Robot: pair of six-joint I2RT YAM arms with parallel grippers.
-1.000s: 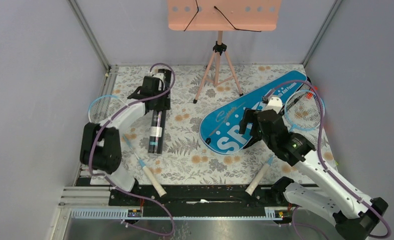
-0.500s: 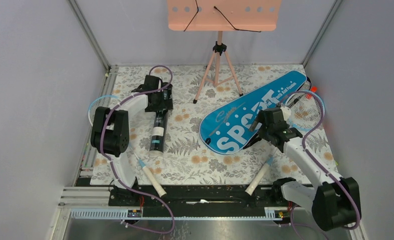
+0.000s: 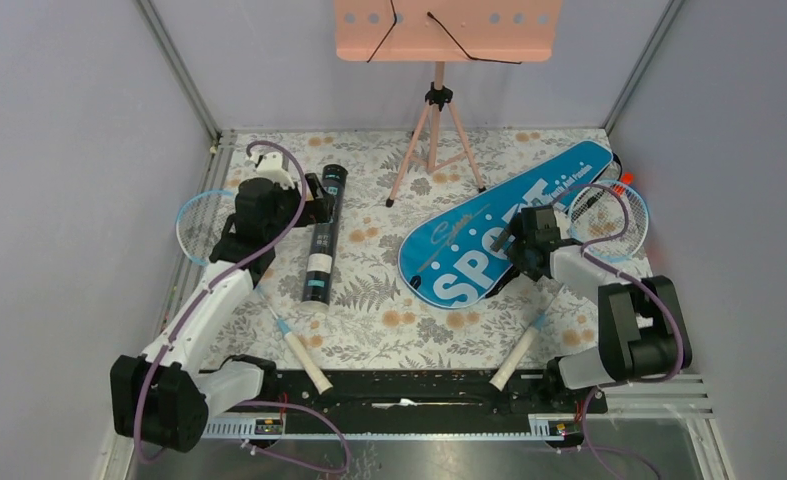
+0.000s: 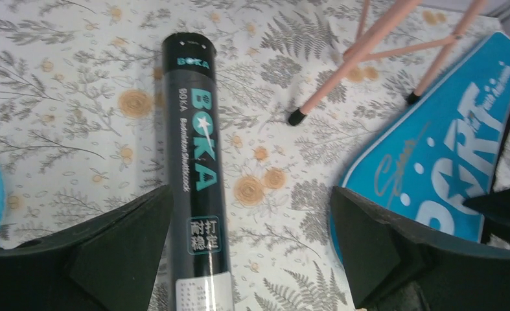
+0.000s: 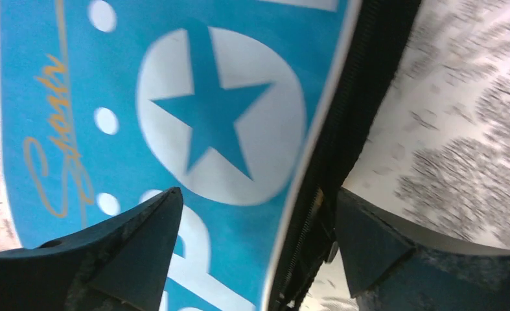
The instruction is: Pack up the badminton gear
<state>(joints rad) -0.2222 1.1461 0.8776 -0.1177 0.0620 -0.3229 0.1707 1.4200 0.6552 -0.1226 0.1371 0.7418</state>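
The left end effector (image 4: 252,259) hung wide over the BOKA tube (image 4: 197,162). The right end effector (image 5: 258,253), equally wide, straddled the SPORT bag (image 5: 194,110) at its zipper edge. The bag likely needed opening next.

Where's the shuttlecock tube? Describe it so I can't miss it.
Find the pink tripod stand at the back of the floral table. Left of its legs lies the black tube, running front to back. It is the only dark cylinder, lettered BOKA in teal, unlike the blue-rimmed racket further left.
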